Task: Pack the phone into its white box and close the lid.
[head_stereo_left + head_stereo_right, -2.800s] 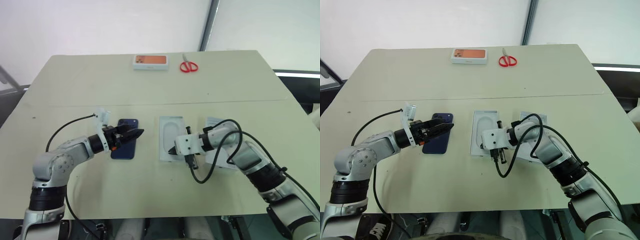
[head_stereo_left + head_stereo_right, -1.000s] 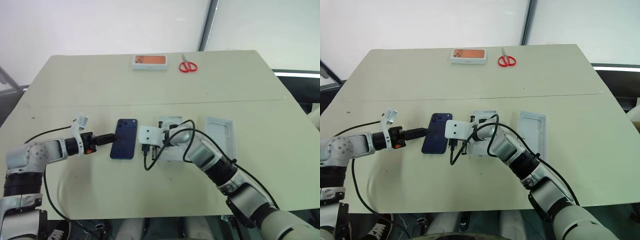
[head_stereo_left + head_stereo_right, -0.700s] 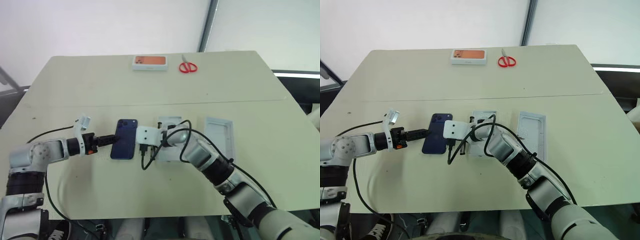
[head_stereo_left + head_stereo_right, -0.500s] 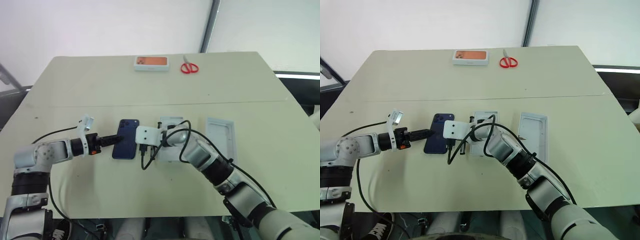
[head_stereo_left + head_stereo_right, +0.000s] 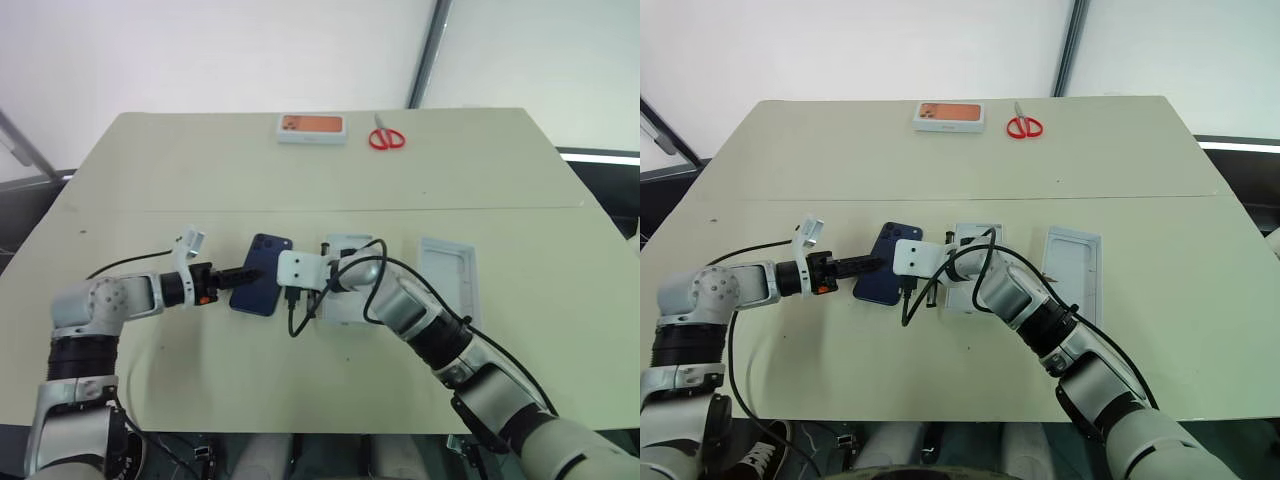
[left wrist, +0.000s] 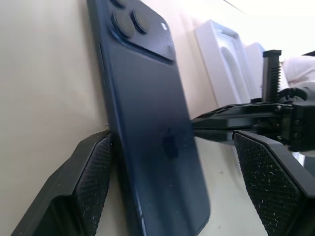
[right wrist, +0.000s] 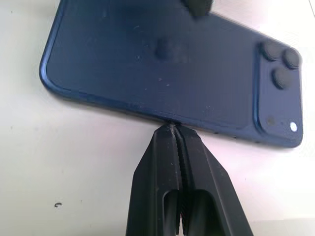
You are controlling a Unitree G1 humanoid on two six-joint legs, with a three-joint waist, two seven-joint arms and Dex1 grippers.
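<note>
The dark navy phone (image 5: pixel 262 290) lies back up on the table, camera cluster at its far end. My left gripper (image 5: pixel 254 275) is open, its ribbed fingers (image 6: pixel 91 174) standing wide on either side of the phone's left edge. My right gripper (image 7: pixel 170 129) is shut, its tip pressed against the phone's right long edge with nothing held. The white box (image 5: pixel 347 300), with its oval-recess insert, sits just right of the phone, partly hidden by my right arm. Further right the lid (image 5: pixel 447 276) lies inside up.
A white box with an orange picture (image 5: pixel 311 127) and red scissors (image 5: pixel 387 137) lie at the table's far edge. Cables loop from both wrists over the table near the phone and the box.
My right gripper swung from the box to the phone's right edge and has held there. My left gripper drew back, then moved right again to straddle the phone. The camera shifted slightly.
</note>
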